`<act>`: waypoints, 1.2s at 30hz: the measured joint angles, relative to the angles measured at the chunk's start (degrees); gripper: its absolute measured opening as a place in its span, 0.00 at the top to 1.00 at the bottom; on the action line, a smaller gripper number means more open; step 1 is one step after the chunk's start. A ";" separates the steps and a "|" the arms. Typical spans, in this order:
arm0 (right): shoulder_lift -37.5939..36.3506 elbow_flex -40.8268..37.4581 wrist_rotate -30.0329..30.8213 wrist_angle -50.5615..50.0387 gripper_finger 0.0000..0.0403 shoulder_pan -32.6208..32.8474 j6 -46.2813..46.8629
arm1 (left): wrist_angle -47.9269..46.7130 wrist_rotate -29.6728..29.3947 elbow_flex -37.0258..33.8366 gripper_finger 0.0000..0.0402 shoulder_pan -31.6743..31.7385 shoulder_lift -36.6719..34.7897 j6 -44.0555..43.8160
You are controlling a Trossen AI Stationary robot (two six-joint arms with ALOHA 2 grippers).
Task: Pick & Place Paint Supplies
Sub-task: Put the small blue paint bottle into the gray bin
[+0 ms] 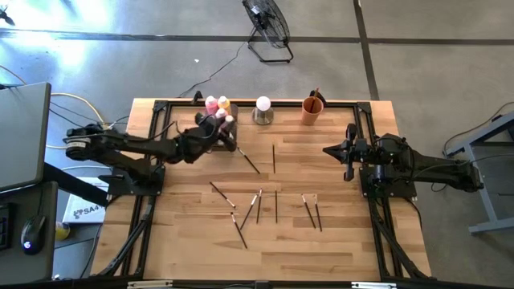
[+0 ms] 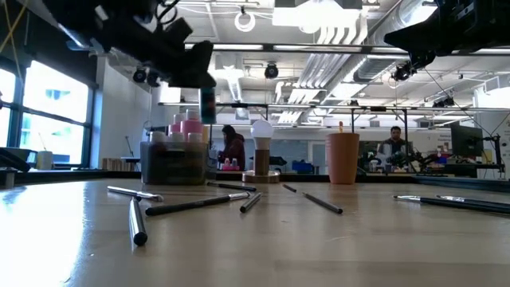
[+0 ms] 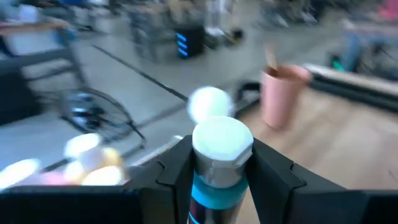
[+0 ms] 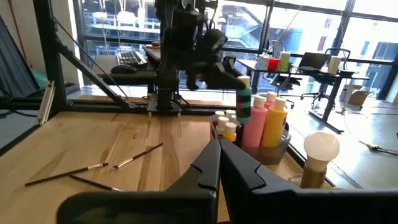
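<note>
Bright daylight glares off the floor (image 1: 48, 48) at the high view's upper left, while the wooden table (image 1: 265, 241) is evenly lit with faint shadows. In the low view, ceiling lamps (image 2: 243, 20) flare white and the near tabletop is soft. The left wrist view is heavily motion-blurred. The right wrist view is sharp, backlit by windows (image 4: 124, 25).

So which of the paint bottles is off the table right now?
The small white-capped bottle with the teal label, clamped in the left gripper above the tray. The pink bottle and yellow bottle stand in that tray.
</note>
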 joint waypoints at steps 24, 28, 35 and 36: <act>0.02 0.00 -0.02 0.12 0.99 0.01 0.02 | 9.57 -10.70 -4.06 0.70 2.05 12.85 -5.97; 0.04 0.00 0.00 0.11 0.99 0.00 0.02 | 9.37 -9.31 -4.07 0.70 3.32 14.68 -8.25; 0.04 0.00 0.04 0.01 0.99 -0.01 0.00 | 9.45 -7.59 -4.06 0.70 4.20 15.65 -10.85; 0.04 0.00 0.04 0.00 0.99 0.01 0.00 | 9.45 -7.65 -4.06 0.70 4.19 15.65 -10.85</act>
